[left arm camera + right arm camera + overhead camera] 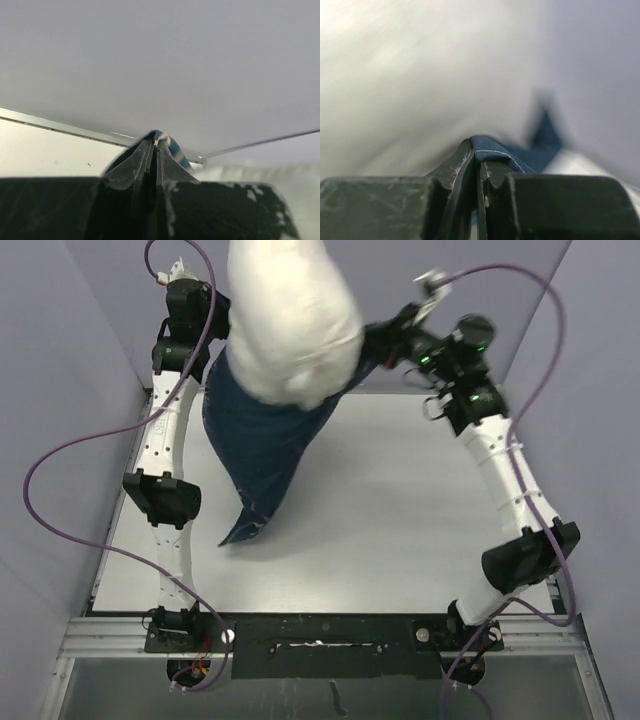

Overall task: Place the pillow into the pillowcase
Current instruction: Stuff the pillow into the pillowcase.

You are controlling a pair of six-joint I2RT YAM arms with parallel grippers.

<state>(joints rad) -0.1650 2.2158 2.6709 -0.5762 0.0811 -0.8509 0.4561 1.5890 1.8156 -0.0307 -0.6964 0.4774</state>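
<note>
Large, lumpy white stuffed pillow [290,320], raised close under the overhead camera at 12 o'clock, lower end sunk in the open mouth of the navy-blue fabric pillowcase [262,435]. Pillowcase slung beneath it as a tapering sack, drooping toward 7 o'clock, pointed tip low over the white table [400,530]; contact with the surface not resolvable. Mouth of the sack stretched between two holds, at 9 o'clock and 3 o'clock of the pillow.

Left wrist view: left gripper [155,146], black jaws pressed together to a thin slit, pinching a small peak of blue cloth with a cream mark; white stuffing visible at 4 o'clock.

Right wrist view: right gripper [478,161], jaws likewise closed to a slit on a stitched blue hem; blurred white bulk filling 10 o'clock.

Surroundings: looping purple cables [60,470] along both arms, plain grey enclosure walls [60,340] on three sides.
</note>
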